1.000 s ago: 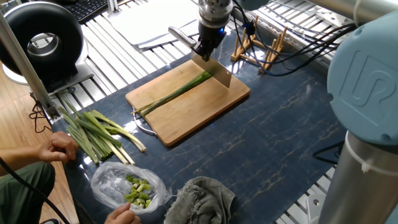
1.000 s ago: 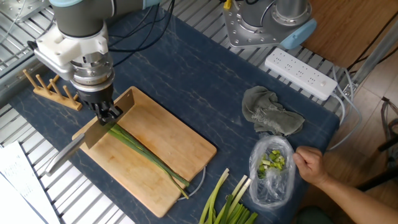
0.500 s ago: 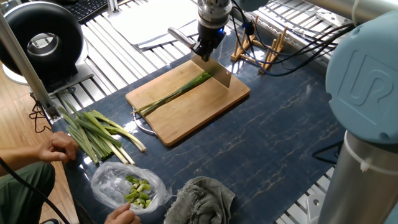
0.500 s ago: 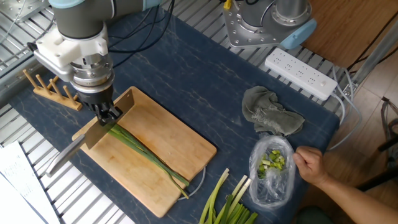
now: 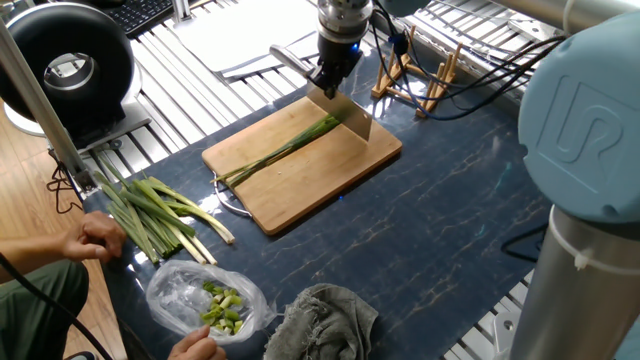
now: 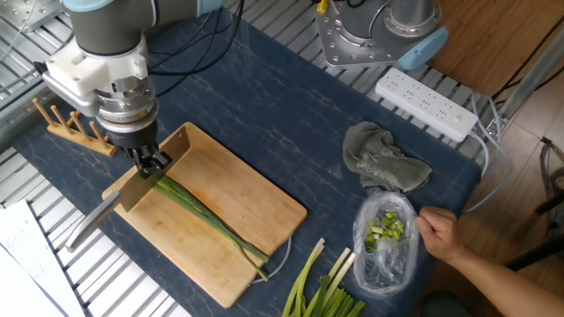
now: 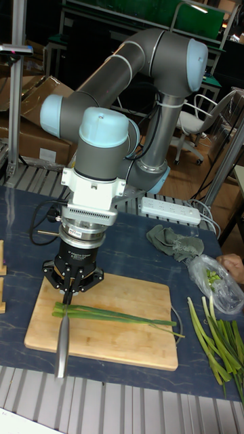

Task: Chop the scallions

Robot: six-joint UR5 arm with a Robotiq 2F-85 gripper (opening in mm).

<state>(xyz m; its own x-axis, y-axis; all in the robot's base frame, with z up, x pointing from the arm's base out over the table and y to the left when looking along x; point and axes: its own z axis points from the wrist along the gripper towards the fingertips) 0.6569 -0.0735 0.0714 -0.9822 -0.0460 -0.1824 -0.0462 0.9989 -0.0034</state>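
Gripping a knife [image 6: 132,187] by the top of its blade, with gripper [image 6: 152,162] clamped on it above the far end of the wooden cutting board [image 6: 231,220]. Standing on edge with the broad blade [image 5: 352,117] pressed down across the thicker ends of the scallions [image 5: 283,150], close to the board's end. Lying whole along the board's length as a few slender green stalks [image 7: 115,314], side by side, reaching nearly to the opposite end; no cut bits discernible on the board. Resting off the board on the dark table [image 5: 440,220]: a thicker bundle of stalks with white bases [image 5: 155,215], a clear plastic bag [image 6: 386,239] of pale green chunks, a crumpled grey cloth [image 6: 381,165]. Touching the bag, a person's hand [image 6: 441,233].
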